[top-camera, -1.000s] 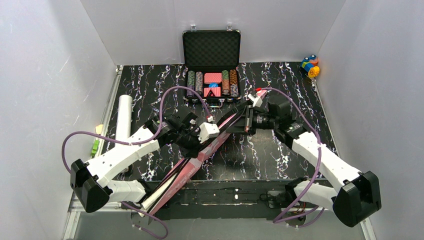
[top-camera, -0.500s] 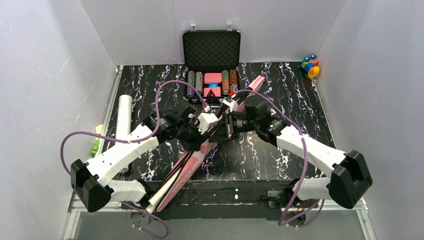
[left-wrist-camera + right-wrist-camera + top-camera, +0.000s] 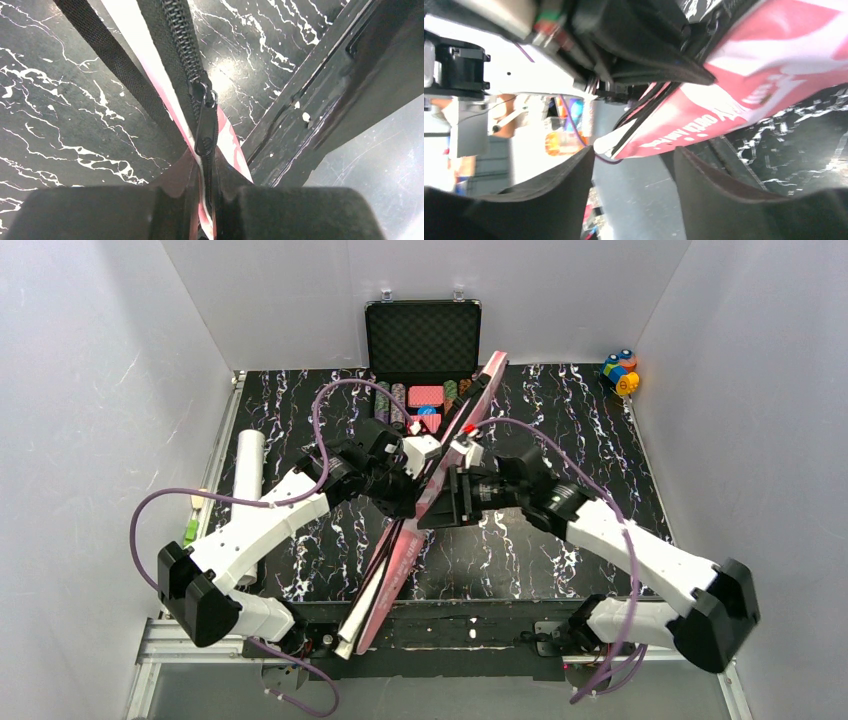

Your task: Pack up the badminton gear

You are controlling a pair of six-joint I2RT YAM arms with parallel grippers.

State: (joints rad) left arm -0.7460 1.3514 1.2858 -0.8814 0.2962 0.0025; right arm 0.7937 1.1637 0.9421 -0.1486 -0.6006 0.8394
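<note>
The pink racket cover point(image 3: 400, 550) stands tilted on its edge, running from the table's near edge up to the poker case. My left gripper point(image 3: 418, 483) is shut on its zipped edge. In the left wrist view the cover point(image 3: 227, 137) passes between the shut fingers point(image 3: 165, 210) of that gripper point(image 3: 212, 195), with the black zip slider point(image 3: 206, 102) just beyond them and the black strap point(image 3: 115, 65) to the left. My right gripper point(image 3: 447, 502) stands open at the cover point(image 3: 774, 65), whose edge still lies between its fingers point(image 3: 559, 185). The long white tube point(image 3: 247, 468) lies at the table's left edge.
An open black case of poker chips point(image 3: 422, 390) stands at the back middle, close to the cover's raised far end. A small multicoloured toy point(image 3: 620, 372) sits in the back right corner. White walls close in three sides. Purple cables loop over both arms.
My right gripper has opened and slid left along the cover. The cover has swung more upright, its far end rising toward the poker case. My left gripper has kept its grip and moved forward.
</note>
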